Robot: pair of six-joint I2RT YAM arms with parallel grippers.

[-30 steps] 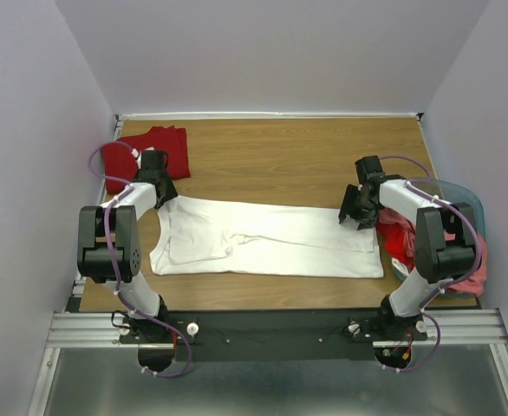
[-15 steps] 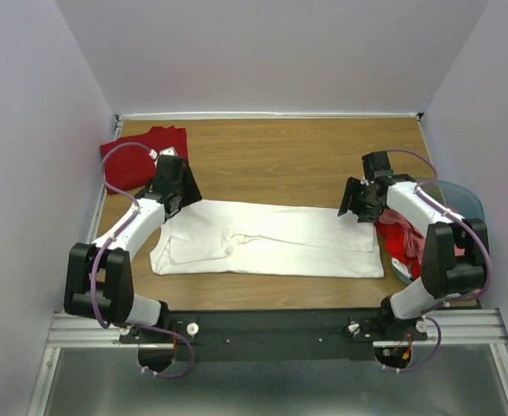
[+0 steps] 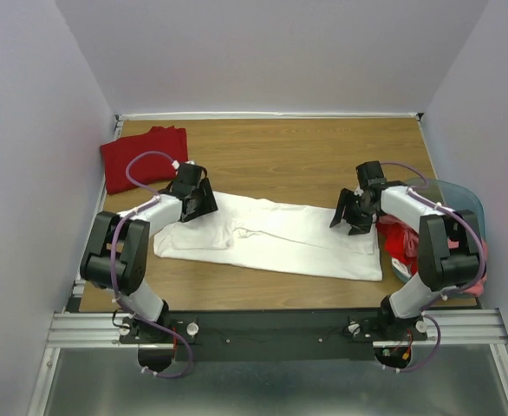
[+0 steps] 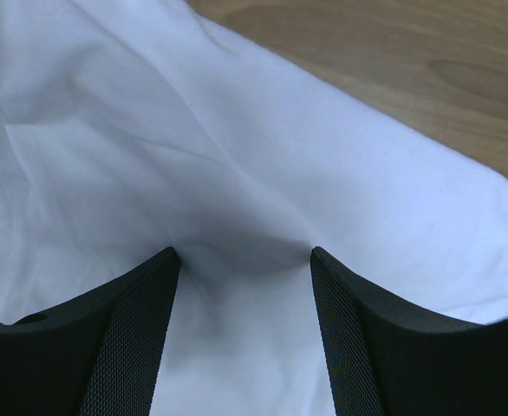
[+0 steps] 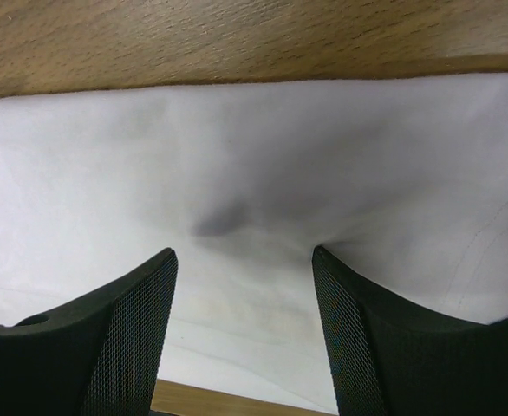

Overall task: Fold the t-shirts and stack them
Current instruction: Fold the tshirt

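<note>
**Both claws down on the white tee, neither one pinching**

The white tee (image 3: 280, 243) is laid out flat across the middle of the bench (image 3: 280, 156), long side running L to R, a bit rumpled around the collar. The left claw (image 3: 204, 204) sits on the tee's far left corner. Its fingers are spread wide w/ cloth puckered up between the tips, but nothing's clamped. The right claw (image 3: 345, 217) does the same at the far right edge, spread apart and pressing into the fabric just inside the hem, bare wood right beyond it. Off to the right, the red and pink tees (image 3: 401, 238) are heaped in the teal bin (image 3: 462, 195). The dark red tee (image 3: 141, 154) lies folded-ish in the far left corner, well apart from the white one.
</note>
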